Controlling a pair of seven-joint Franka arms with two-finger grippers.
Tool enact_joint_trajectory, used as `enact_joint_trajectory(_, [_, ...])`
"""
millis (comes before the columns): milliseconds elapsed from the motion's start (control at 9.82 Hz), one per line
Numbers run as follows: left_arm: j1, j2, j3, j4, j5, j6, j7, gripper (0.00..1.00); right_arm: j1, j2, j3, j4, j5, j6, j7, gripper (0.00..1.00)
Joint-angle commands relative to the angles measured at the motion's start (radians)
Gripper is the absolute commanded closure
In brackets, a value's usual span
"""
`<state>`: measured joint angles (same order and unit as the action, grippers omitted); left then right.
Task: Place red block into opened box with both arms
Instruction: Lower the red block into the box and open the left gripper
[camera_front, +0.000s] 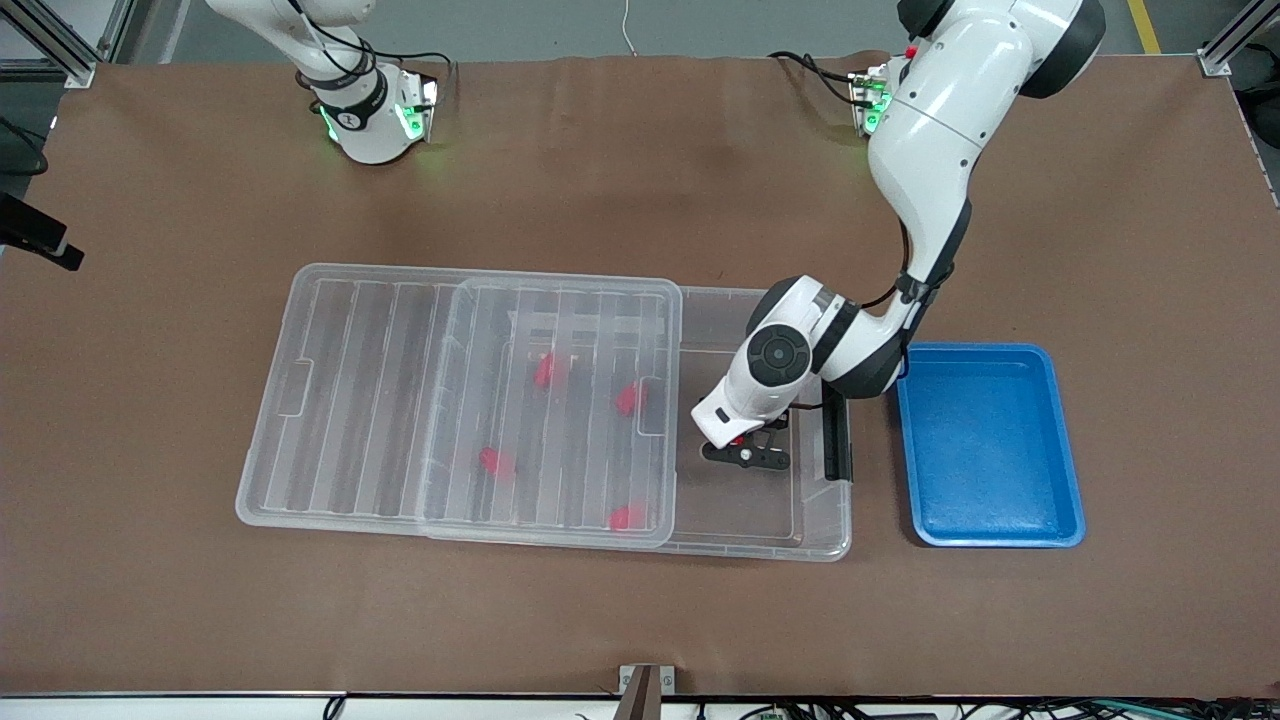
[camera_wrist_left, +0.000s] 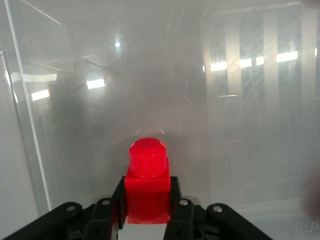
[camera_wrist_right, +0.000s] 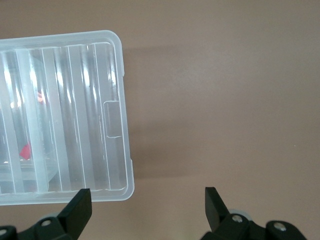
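Five small bright red plastic blocks: one (camera_front: 737, 440) in a hand, four under the lid (camera_front: 546, 371) (camera_front: 629, 399) (camera_front: 496, 462) (camera_front: 627, 517). One large shallow clear plastic box (camera_front: 760, 530) with one ribbed clear lid (camera_front: 360, 390) and one black latch bar (camera_front: 835, 440). One blue plastic tray (camera_front: 990, 450). Two white jointed robot arms (camera_front: 930, 140) (camera_front: 340, 70). One brown tabletop (camera_front: 640, 160).

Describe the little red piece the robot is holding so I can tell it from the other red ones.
Find the big clear box mid-table, its ribbed lid slid toward the right arm's end. Over the uncovered part beside the black latch bar, the left gripper pinches the red block. The other red blocks lie under the lid; only this one sits between fingers.
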<state>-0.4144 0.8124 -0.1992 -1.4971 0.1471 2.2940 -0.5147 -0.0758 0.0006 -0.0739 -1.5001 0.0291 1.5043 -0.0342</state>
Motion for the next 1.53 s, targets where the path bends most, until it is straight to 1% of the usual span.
enact_joint_trajectory(0, [-0.004, 0.033, 0.003, -0.005, 0.026, 0.021, -0.059, 0.65, 0.007, -0.031, -0.007, -0.032, 0.012, 0.010, -0.006, 0.00])
enact_joint_trajectory(102, [-0.009, 0.027, 0.004, -0.003, 0.026, 0.021, -0.058, 0.35, 0.007, -0.031, -0.007, -0.032, 0.012, 0.010, -0.006, 0.00])
enact_joint_trajectory(204, [-0.009, 0.019, 0.003, -0.002, 0.026, 0.021, -0.059, 0.00, 0.007, -0.031, -0.007, -0.032, 0.012, 0.010, -0.006, 0.00])
enact_joint_trajectory(407, [-0.003, -0.021, 0.003, 0.005, 0.025, 0.010, -0.061, 0.00, 0.007, -0.031, -0.007, -0.032, 0.012, 0.010, -0.006, 0.00])
enact_joint_trajectory(509, [0.006, -0.071, 0.000, -0.003, 0.025, -0.004, -0.061, 0.00, 0.005, -0.031, -0.007, -0.034, 0.012, 0.010, -0.006, 0.00])
enact_joint_trajectory(713, [0.029, -0.160, 0.001, 0.003, 0.025, -0.057, -0.050, 0.00, 0.005, -0.031, -0.007, -0.032, 0.012, 0.010, -0.006, 0.00])
enact_joint_trajectory(815, [0.063, -0.208, -0.002, 0.005, 0.026, -0.086, -0.045, 0.00, 0.005, -0.031, -0.007, -0.034, 0.012, 0.010, -0.006, 0.00])
enact_joint_trajectory(1019, [0.086, -0.298, 0.006, 0.032, 0.028, -0.184, -0.042, 0.00, 0.001, -0.025, -0.010, -0.037, 0.014, -0.012, -0.007, 0.00])
enact_joint_trajectory(1120, [0.132, -0.341, 0.004, 0.041, 0.029, -0.238, -0.039, 0.00, 0.004, -0.014, -0.009, -0.041, 0.014, -0.001, -0.010, 0.16])
enact_joint_trajectory(1222, [0.179, -0.399, 0.003, 0.043, 0.029, -0.278, -0.006, 0.00, 0.010, 0.034, -0.006, -0.042, 0.015, 0.022, -0.050, 0.63])
enact_joint_trajectory(1324, [0.231, -0.442, -0.002, 0.044, 0.023, -0.322, 0.068, 0.00, 0.017, 0.085, -0.004, -0.052, 0.018, 0.051, -0.125, 0.93])
enact_joint_trajectory(1426, [0.276, -0.490, -0.002, 0.044, 0.023, -0.376, 0.149, 0.00, 0.017, 0.143, -0.004, -0.060, 0.020, 0.080, -0.145, 1.00])
